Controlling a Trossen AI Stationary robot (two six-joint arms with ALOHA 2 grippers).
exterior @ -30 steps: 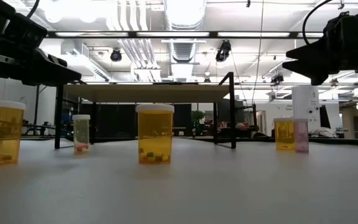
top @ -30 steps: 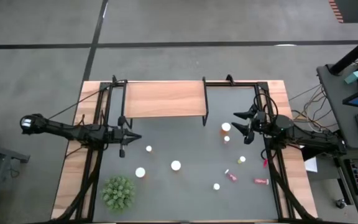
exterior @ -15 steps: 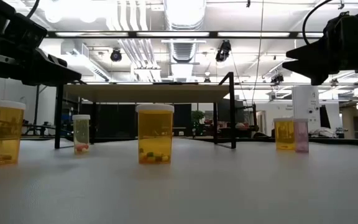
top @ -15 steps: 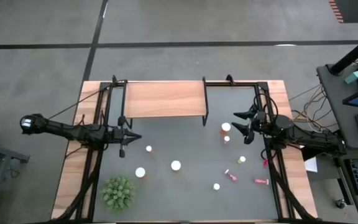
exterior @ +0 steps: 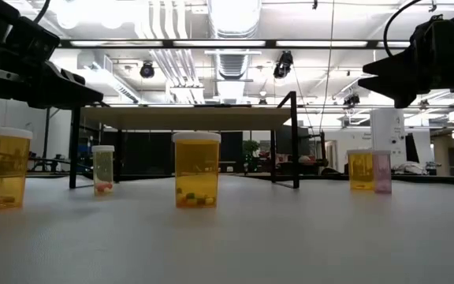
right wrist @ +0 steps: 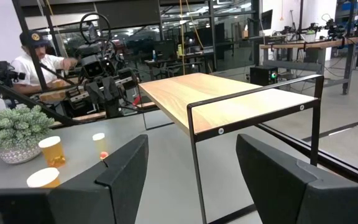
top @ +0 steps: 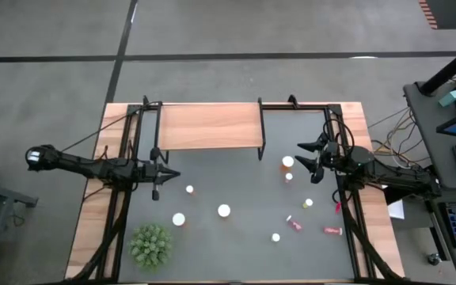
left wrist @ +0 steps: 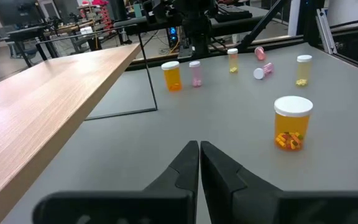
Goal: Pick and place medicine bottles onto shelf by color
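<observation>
Shelf point(top: 209, 125): at the worktop's point(top: 236, 245) far edge.
Medicine bottles point(top: 224, 210): scattered on worktop before shelf.
Plant point(top: 150, 244): near-left corner.

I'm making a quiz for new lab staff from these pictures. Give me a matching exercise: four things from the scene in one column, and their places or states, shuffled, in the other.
Things:
1. left gripper
2. right gripper
3. plant
4. shelf

Places or states:
A. open, beside an orange bottle
B. bare on top, at the table's far edge
C. shut, holding nothing
D. near corner of the table, on the left arm's side

Pairs: 1-C, 2-A, 3-D, 4-B
</observation>
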